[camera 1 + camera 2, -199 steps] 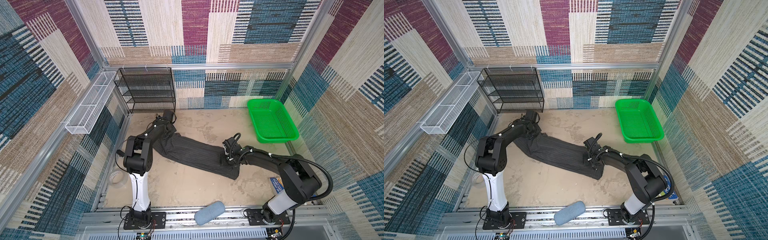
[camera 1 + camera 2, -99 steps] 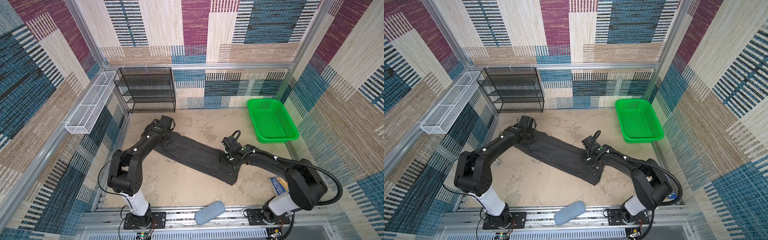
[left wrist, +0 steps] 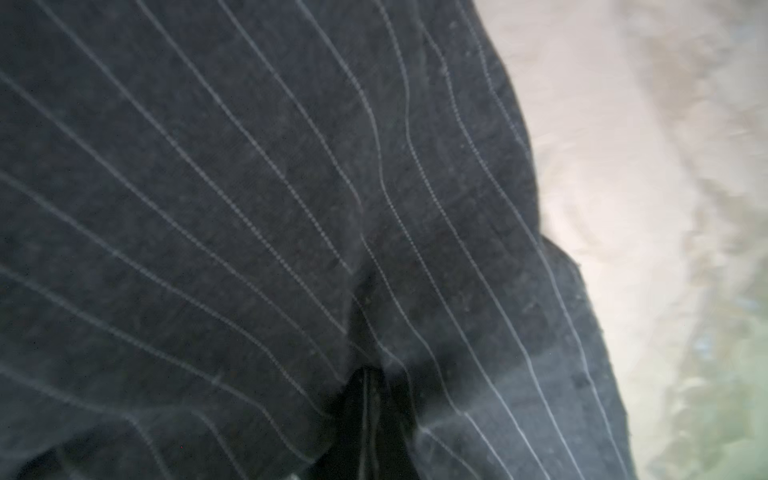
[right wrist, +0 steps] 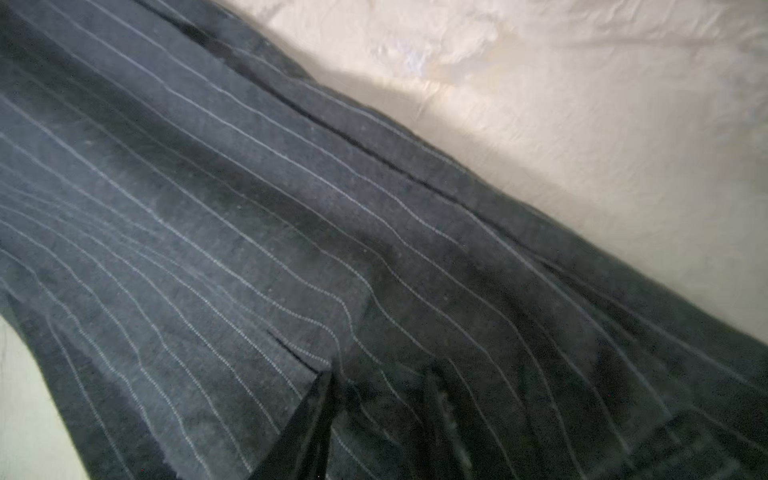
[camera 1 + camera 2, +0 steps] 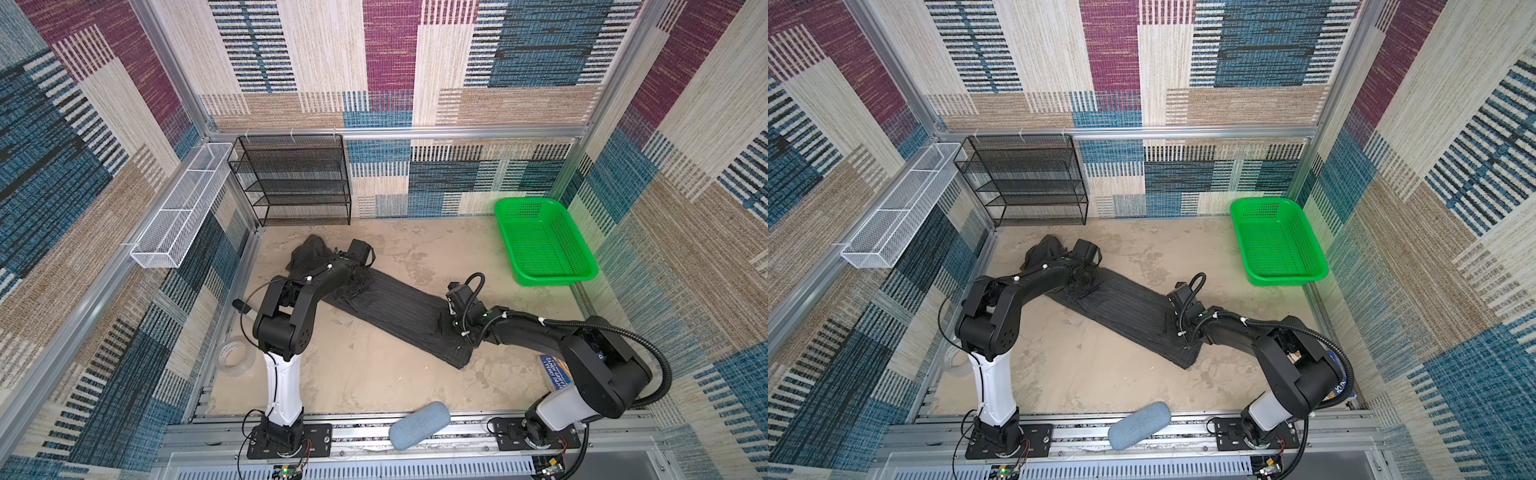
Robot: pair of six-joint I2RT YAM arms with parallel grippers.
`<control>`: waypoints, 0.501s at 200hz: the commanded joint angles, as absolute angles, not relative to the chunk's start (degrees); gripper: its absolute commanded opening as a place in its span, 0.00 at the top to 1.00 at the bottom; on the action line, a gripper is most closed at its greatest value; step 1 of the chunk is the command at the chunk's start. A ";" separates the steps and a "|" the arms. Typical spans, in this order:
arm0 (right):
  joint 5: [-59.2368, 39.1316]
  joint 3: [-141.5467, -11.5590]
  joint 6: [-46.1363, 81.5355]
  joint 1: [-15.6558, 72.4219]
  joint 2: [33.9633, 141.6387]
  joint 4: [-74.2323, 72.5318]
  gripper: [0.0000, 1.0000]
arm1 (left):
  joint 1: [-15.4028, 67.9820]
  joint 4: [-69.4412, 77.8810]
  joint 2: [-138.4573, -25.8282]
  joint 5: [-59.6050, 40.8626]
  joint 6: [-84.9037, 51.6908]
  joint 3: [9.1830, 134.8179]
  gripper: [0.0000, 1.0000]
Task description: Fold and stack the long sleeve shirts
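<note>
Since half a second ago the left arm has drawn its elbow back up over its base, while the right arm has barely shifted. We see the dark charcoal-grey pinstriped long sleeve shirt (image 5: 395, 309) as a narrow folded strip on the beige tabletop (image 5: 353, 374), running from far left towards near right, with its far-left end bunched in a heap near the black wire-mesh shelf rack (image 5: 291, 178). The left gripper (image 5: 352, 290) is clamped tight on the cloth by that heap, and in the left wrist view the pinstripes pucker into it (image 3: 365, 415). The right gripper (image 5: 446, 328) sits at the strip's near-right end, its jaws part open with no fold of the shirt pinched between them (image 4: 374, 415). Far right, well apart from the shirt, stands the green perforated plastic basket (image 5: 582, 274). Beside the right arm's base lies a blue box (image 5: 555, 370) with pale lettering we cannot read.
</note>
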State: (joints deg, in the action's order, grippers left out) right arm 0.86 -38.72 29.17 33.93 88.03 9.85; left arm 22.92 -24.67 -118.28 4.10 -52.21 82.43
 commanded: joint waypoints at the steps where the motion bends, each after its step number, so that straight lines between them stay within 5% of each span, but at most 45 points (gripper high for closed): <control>1: -2.82 -35.37 35.08 34.78 87.26 17.78 0.61 | 25.00 -26.41 -122.31 1.46 -49.55 87.87 0.98; 100: -2.99 -29.54 48.56 43.63 75.93 22.81 0.61 | 33.23 -31.00 -136.23 -0.01 -41.04 114.26 0.98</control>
State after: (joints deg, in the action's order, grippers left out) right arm -0.23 -30.57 43.55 41.65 77.08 11.22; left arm 33.30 -29.41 -133.91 0.32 -46.24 109.97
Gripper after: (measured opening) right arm 0.389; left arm 0.035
